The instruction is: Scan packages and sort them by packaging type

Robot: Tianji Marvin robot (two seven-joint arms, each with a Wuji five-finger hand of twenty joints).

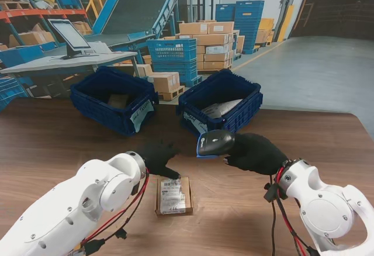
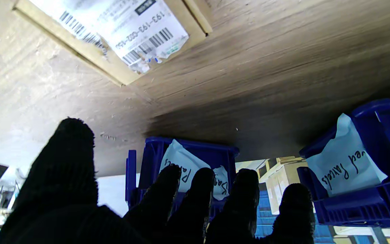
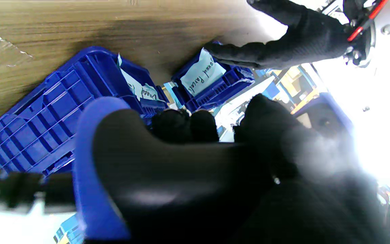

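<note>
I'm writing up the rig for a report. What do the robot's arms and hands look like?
Both arms are glossy white with rounded joint housings: left arm, right arm. Red and black cables run along each wrist. The left hand and right hand each wear a black knitted glove covering all five fingers. No markings are legible.

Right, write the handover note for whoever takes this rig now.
Left hand: open, fingers spread, holding nothing, just beyond the far edge of the cardboard parcel.
Right hand: shut on the barcode scanner, held off the table, nose toward the left hand.
Parcel lies flat on the wooden table, label up, near me between the arms.
Left blue crate and right blue crate stand at the far edge; each already holds something, and the left crate's tag seems to read boxed parcels.
Left: scan this parcel, then bin it.
</note>
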